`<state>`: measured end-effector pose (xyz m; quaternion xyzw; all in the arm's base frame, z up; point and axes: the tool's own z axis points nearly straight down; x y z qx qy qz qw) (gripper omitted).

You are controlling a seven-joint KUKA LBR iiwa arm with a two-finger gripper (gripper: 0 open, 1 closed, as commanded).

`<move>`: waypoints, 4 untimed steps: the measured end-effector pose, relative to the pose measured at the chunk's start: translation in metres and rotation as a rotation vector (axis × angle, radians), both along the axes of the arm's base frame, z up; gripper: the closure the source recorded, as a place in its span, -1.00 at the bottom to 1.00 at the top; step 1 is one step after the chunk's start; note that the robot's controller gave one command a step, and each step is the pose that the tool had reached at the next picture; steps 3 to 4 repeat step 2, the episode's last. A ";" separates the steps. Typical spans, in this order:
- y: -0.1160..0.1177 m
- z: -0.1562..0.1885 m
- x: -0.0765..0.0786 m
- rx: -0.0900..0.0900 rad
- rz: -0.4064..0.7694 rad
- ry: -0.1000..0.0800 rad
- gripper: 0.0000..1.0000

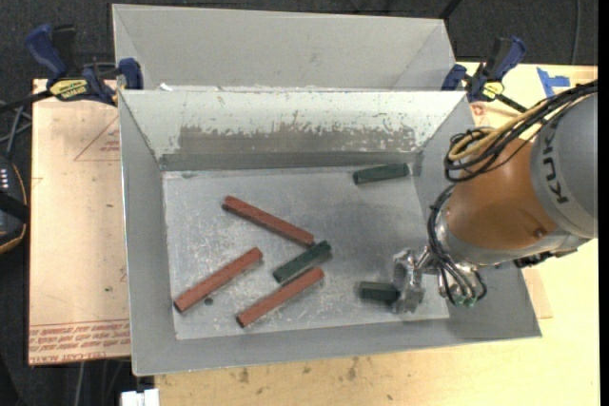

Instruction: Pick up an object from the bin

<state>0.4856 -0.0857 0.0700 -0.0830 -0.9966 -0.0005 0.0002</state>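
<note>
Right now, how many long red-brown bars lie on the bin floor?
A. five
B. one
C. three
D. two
C: three long red-brown bars lie on the floor of the bin, one slanting across the middle, one at the front left and one just right of it near the front edge.

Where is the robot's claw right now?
The gripper is down in the lower right corner of the bin in the camera view, next to a short dark green block; three reddish-brown sticks lie to its left.
</note>
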 end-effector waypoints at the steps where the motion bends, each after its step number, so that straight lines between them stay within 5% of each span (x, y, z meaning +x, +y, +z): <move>1: 0.000 0.000 0.000 0.000 0.000 0.000 1.00; 2: 0.034 0.138 0.043 0.000 0.038 -0.003 1.00; 4: 0.034 0.138 0.043 0.000 0.038 -0.003 1.00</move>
